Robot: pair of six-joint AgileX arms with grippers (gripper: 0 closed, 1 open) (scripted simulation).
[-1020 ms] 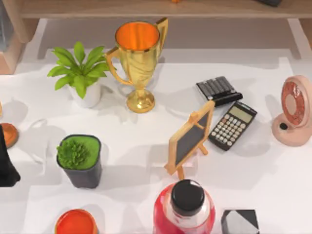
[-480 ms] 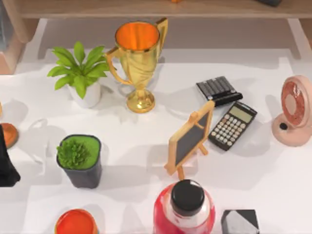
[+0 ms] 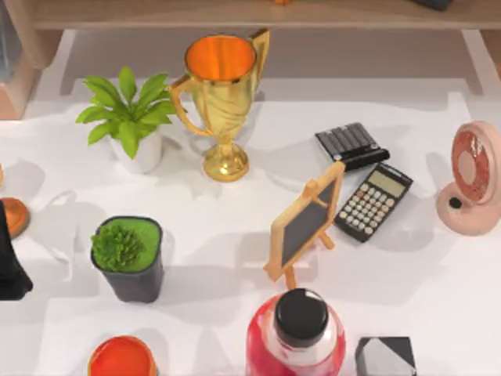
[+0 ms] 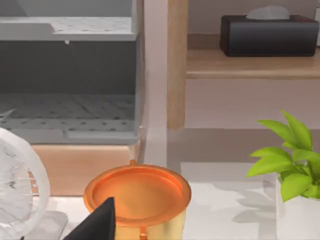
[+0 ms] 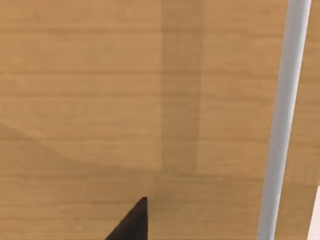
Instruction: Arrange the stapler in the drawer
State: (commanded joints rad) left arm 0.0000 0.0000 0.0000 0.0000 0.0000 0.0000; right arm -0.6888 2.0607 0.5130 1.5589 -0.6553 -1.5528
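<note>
A dark grey ribbed block on a black base (image 3: 351,146), which looks like the stapler, lies flat at the table's right rear, just behind a black calculator (image 3: 373,201). A grey perforated drawer compartment (image 4: 67,107) stands open in the left wrist view, set in a wooden frame behind an orange cup (image 4: 137,192). My left arm (image 3: 9,262) is a black shape at the table's left edge, far from the stapler; one dark fingertip (image 4: 100,224) shows in the left wrist view. The right wrist view has a dark fingertip (image 5: 132,224) over a wooden surface.
Crowding the table are a gold trophy (image 3: 221,94), a leafy plant in a white pot (image 3: 129,117), a green plant in a dark pot (image 3: 127,257), a small chalkboard easel (image 3: 305,222), a red bottle (image 3: 297,333), a pink fan (image 3: 472,178) and a black-and-white box (image 3: 385,356). A wooden shelf (image 3: 250,12) runs along the back.
</note>
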